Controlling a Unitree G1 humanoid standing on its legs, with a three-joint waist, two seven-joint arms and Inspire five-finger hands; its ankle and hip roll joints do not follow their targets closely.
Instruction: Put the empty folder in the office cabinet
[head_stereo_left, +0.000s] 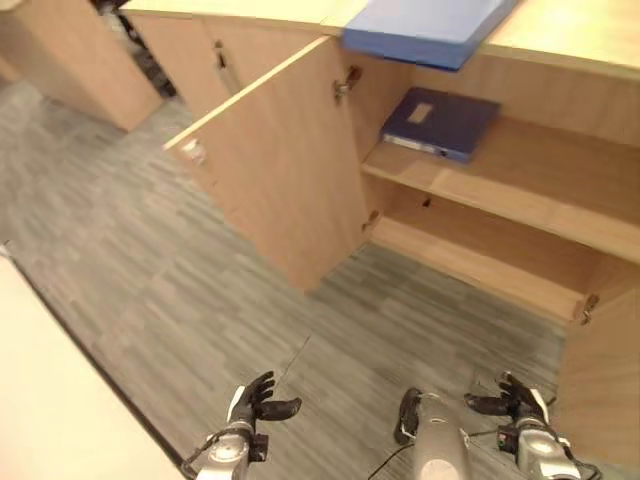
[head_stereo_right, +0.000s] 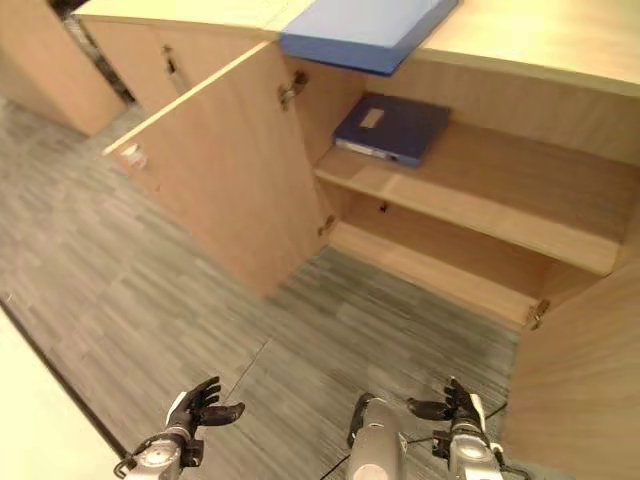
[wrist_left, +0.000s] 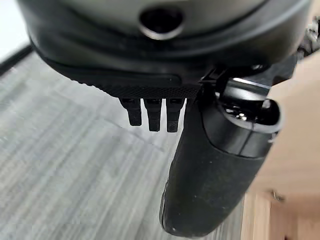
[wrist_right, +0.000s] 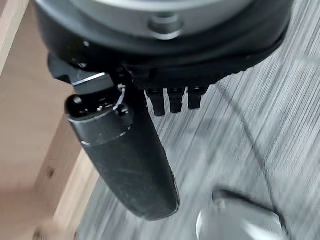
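left eye view: dark blue folder lies flat on the upper shelf of the open office cabinet, at its left end, well apart from both hands. left hand hangs low over the floor, fingers loosely spread, holding nothing. right hand sits at the same height near the right cabinet door, fingers relaxed, thumb out, also empty.

a second, lighter blue folder rests on the cabinet top, its near edge overhanging the opening just above the dark one. the left cabinet door stands swung wide towards the robot, between the left hand and the shelf. lower shelf is bare.

cabinet is pale wood laminate, smooth, with metal hinges on the inner wall. floor is grey carpet in streaked rectangular tiles. both folders are flat, rectangular, matte.
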